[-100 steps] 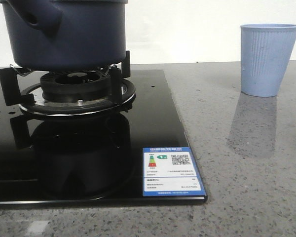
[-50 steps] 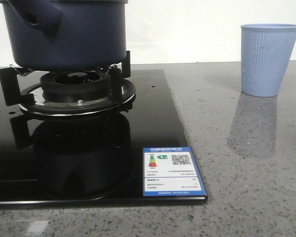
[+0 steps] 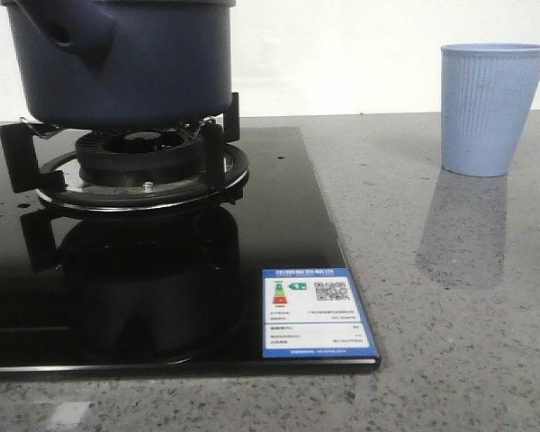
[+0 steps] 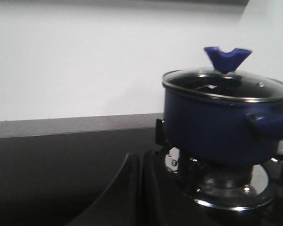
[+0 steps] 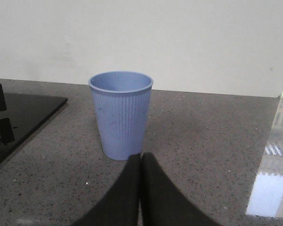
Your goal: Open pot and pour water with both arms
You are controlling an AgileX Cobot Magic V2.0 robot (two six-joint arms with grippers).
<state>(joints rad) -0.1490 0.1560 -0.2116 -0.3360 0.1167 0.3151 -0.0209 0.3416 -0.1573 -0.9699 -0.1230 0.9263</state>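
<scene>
The dark navy-blue pot (image 3: 126, 58) stands on the burner grate of a black gas hob (image 3: 279, 225) at the left. In the left wrist view the pot (image 4: 212, 127) wears a glass lid (image 4: 226, 84) with a blue knob (image 4: 226, 57), its stubby handle (image 4: 273, 125) pointing sideways. My left gripper (image 4: 141, 157) is shut and empty, low beside the burner, short of the pot. A light blue ribbed cup (image 3: 490, 108) stands on the counter at the right. My right gripper (image 5: 140, 157) is shut and empty, just in front of the cup (image 5: 121, 113). Neither gripper shows in the front view.
The burner ring and grate (image 3: 135, 171) sit under the pot. A blue energy label (image 3: 313, 324) is stuck on the hob's front right corner. The grey speckled counter (image 3: 450, 306) runs to a white wall behind. The hob's edge (image 5: 23, 117) lies beside the cup.
The front view has shifted very slightly; the pot, cup and hob stand as before.
</scene>
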